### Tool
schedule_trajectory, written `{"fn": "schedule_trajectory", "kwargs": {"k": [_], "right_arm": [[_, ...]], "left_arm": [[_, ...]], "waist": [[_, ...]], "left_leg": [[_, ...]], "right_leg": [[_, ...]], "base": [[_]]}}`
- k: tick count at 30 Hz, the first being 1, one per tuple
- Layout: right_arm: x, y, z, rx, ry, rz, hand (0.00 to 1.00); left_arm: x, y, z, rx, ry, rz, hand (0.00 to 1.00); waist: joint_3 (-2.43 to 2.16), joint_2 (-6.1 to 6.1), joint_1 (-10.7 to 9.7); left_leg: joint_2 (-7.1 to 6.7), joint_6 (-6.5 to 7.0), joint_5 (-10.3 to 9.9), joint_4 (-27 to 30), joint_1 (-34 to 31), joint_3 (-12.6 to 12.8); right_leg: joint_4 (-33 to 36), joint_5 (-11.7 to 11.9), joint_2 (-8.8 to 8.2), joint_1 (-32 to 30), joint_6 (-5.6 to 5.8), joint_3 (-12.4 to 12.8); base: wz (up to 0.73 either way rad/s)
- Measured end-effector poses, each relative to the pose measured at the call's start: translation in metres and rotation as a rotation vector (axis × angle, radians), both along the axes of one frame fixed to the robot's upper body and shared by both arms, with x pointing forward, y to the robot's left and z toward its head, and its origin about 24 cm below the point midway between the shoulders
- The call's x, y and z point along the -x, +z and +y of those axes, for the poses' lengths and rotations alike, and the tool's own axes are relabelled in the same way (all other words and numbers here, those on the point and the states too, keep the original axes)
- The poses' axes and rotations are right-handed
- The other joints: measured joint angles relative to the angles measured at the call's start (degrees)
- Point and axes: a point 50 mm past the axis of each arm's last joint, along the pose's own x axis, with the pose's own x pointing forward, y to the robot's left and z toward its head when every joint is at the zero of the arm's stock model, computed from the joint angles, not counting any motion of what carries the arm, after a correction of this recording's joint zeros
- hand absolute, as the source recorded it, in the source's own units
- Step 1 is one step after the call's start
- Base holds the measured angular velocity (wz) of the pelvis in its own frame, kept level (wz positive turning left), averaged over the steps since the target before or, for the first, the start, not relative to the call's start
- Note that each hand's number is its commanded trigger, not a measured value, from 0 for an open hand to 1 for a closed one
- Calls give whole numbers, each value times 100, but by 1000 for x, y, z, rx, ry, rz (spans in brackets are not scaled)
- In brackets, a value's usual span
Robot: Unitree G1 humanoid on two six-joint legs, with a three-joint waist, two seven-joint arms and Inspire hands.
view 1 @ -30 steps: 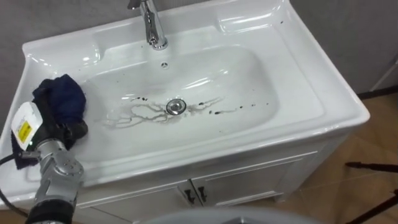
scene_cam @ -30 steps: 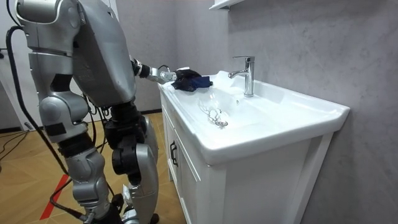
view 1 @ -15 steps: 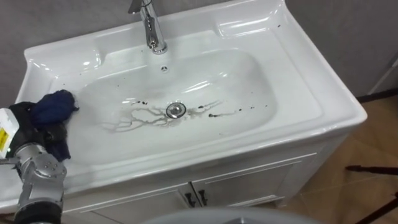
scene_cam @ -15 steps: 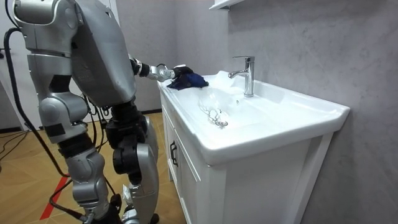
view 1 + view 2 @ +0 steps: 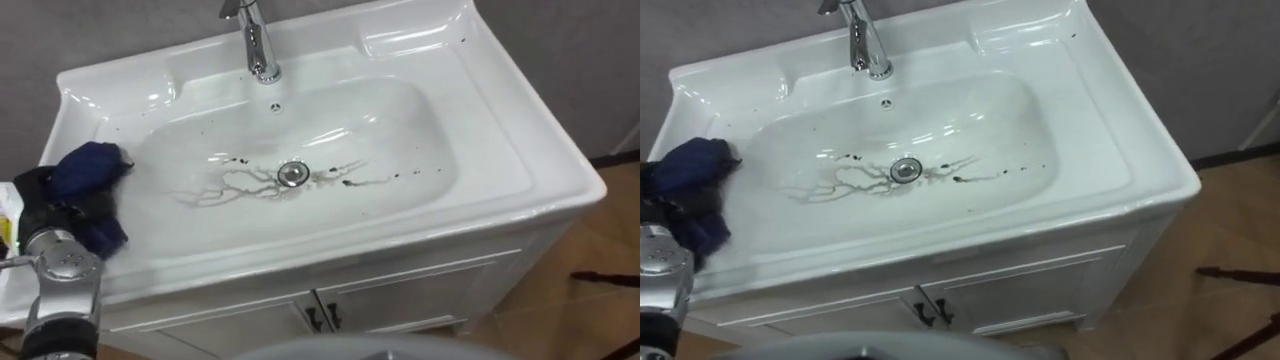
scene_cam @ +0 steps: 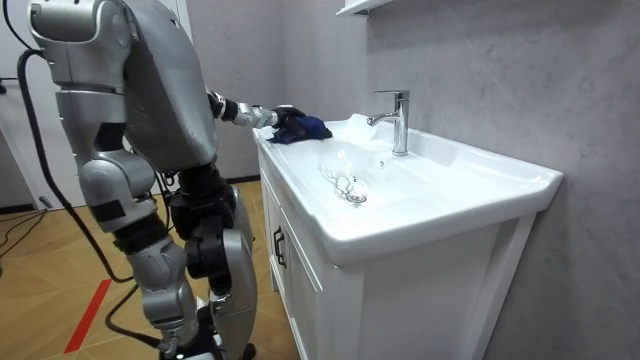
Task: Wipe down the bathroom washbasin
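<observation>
Stands at the vanity's front, on the room view's left, left arm stretched out level toward the surface. Grips a bunched dark blue cloth (image 5: 88, 165) in the left robot hand (image 5: 45, 200), fingers curled round it, forearm rising from the lower left corner. Rests the cloth on the left rim of the white basin (image 5: 520, 150), at the bowl's edge. Further right: dark branching streaks (image 5: 230, 185) beside the drain (image 5: 291, 173), 1 faucet (image 5: 260, 45) upright behind, dark specks (image 5: 375, 180) trailing rightward.
</observation>
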Motion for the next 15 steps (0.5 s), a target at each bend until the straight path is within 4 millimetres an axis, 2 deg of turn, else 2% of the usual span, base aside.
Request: {"fn": "schedule_trajectory", "kwargs": {"k": [4, 7, 9, 10, 12, 15], "right_arm": [[-10, -1, 1, 3, 42, -16, 0], [-13, -2, 3, 10, 53, -29, 0], [-15, -2, 5, 14, 57, -38, 0], [-15, -3, 5, 20, 52, -43, 0], [-17, -3, 6, 34, 72, -48, 0], [-21, -4, 9, 35, 112, -61, 0]], "left_arm": [[-5, 3, -2, 13, -7, -21, 100], [-9, 10, -5, 28, -6, -59, 100], [-14, 13, -13, 33, -26, -91, 100], [-18, 16, -18, 33, -48, -112, 100], [-21, 17, -29, 31, -84, -129, 100], [-28, 25, -43, 20, -156, -159, 100]], "waist": [[13, 4, 15], [71, -11, 2], [90, -37, -8], [119, -42, 2], [127, -42, 33], [171, -89, 146]], "left_leg": [[-19, 2, -2, 2, -51, -80], [-21, 1, -2, 45, -157, -142], [-53, 4, 0, 111, -294, -273], [-79, 15, 6, 115, -326, -336], [-99, 20, 9, 153, -375, -369], [-102, 20, 9, 200, -430, -382]], "right_leg": [[44, -34, -11, -34, 4, -53], [30, -36, -12, -92, 1, -115], [38, -35, -34, -130, 2, -245], [38, -37, -52, -139, 6, -313], [30, -44, -76, -144, 20, -373], [38, -48, -86, -151, 26, -450]], "base": [[9], [13], [31], [30], [20], [13]]}}
